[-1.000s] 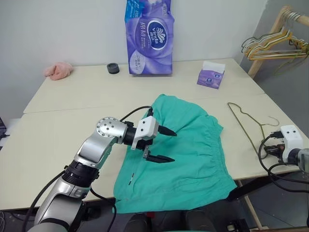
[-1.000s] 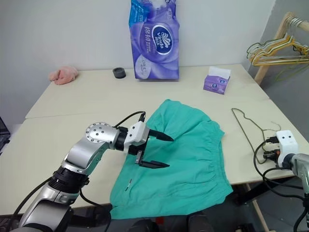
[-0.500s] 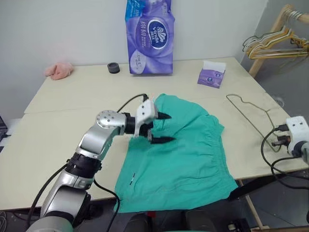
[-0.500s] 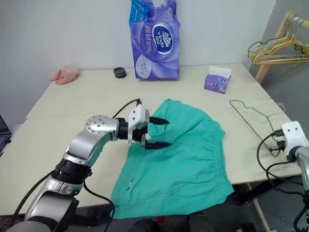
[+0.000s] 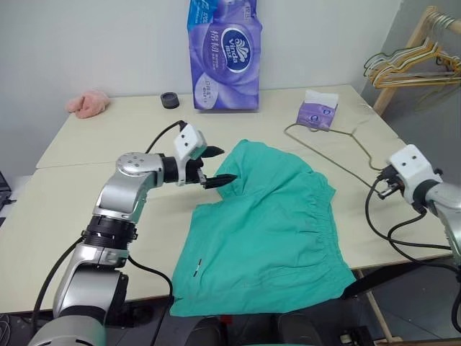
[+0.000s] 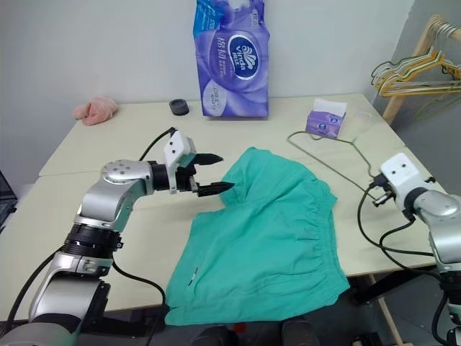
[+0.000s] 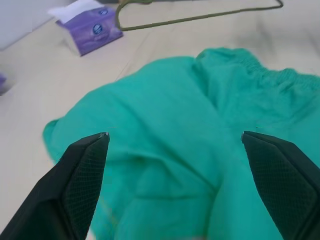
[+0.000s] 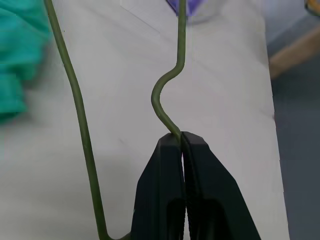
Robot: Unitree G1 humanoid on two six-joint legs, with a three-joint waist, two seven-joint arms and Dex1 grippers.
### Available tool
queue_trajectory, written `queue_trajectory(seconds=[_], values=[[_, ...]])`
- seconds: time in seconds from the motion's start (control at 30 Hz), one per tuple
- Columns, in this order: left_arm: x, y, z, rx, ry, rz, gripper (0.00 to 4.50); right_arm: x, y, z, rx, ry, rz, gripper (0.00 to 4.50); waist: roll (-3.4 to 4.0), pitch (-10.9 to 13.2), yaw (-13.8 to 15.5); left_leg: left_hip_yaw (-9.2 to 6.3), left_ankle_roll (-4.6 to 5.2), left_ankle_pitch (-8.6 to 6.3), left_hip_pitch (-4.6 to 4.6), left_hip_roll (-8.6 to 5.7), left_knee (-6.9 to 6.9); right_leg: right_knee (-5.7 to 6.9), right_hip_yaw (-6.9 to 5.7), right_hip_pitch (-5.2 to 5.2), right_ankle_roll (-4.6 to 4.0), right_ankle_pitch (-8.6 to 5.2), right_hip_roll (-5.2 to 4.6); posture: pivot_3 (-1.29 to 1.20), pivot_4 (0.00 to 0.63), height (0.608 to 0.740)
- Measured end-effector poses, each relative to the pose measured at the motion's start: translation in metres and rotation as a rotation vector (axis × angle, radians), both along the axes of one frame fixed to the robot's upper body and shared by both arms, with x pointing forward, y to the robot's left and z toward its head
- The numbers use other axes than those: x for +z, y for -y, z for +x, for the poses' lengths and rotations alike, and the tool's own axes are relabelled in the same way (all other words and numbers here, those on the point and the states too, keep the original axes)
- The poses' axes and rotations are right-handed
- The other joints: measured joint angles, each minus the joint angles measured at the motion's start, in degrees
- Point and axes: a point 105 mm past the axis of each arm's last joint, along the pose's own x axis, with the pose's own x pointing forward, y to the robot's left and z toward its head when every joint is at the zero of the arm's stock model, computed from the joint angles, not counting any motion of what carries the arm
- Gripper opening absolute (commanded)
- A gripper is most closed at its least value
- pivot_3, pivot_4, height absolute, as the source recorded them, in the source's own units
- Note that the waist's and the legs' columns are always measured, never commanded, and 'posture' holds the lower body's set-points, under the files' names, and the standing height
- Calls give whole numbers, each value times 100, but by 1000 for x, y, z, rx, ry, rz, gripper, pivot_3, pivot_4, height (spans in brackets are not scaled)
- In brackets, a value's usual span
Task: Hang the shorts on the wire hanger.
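Observation:
The teal-green shorts point(image 5: 266, 231) lie spread flat on the table, reaching its near edge, with the gathered waistband to the right. My left gripper point(image 5: 226, 164) stands open just above the shorts' far left corner, pointing right, with nothing between its fingers point(image 7: 82, 172). In the left wrist view the cloth point(image 7: 165, 115) lies below the jaws. My right gripper point(image 8: 181, 136) is shut on the wire hanger point(image 8: 82, 125) near one of its shoulder ends. It holds the hanger above the table's right side. The hanger's olive triangle point(image 7: 200, 18) reaches back toward the small tissue box.
A tall purple tissue pack point(image 5: 223, 54) stands at the back. A small purple tissue box point(image 5: 317, 112) sits at the back right. A black cap point(image 5: 169, 101) and a pink fluffy cloth point(image 5: 88, 104) lie at the back left. Bunched hangers point(image 5: 410, 65) hang on a wooden rack at the far right.
My right gripper has risen and swung inward, lifting the wire hanger off the table's right edge. My left gripper, still open, moved from over the shorts' middle to their far left corner.

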Motion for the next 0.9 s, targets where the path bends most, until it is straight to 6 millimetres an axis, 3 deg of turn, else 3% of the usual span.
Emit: queue_trajectory(seconds=[0.27, 0.5, 0.6, 0.77, 0.9], values=[[24, -20, 11, 2, 9, 16, 4500, 10, -44, -4, 263, 74, -173, 38, 0, 0, 84, -2, -1, -1, -4, -2, 0, -6, -6, -1, 0, 0, -1, -149, 76, 740], [14, -26, 13, -51, -57, 94, 4500, 16, -69, -10, 441, 139, -342, 38, -1, 0, 75, -1, -1, -1, -4, -4, 1, -5, -7, -1, -1, 0, 0, -171, 75, 740], [14, -23, 14, -90, -65, 132, 4500, 28, -81, -10, 506, 213, -422, 38, -1, 0, 39, -1, -1, 0, -5, -4, 2, -3, -7, -1, -1, 0, 1, -178, 76, 740], [4, -14, 4, -188, -134, 141, 4500, 48, -96, -8, 568, 320, -502, 38, -1, 0, -44, -2, -1, -1, -7, -3, 1, -4, -8, -2, -1, 0, 1, -181, 75, 740], [-12, 0, -12, -282, -200, 144, 4500, 48, -104, -8, 590, 343, -506, 38, -1, 0, -70, -2, 0, 0, -6, -2, 2, -2, -4, -2, -1, 0, 1, -182, 76, 740]])
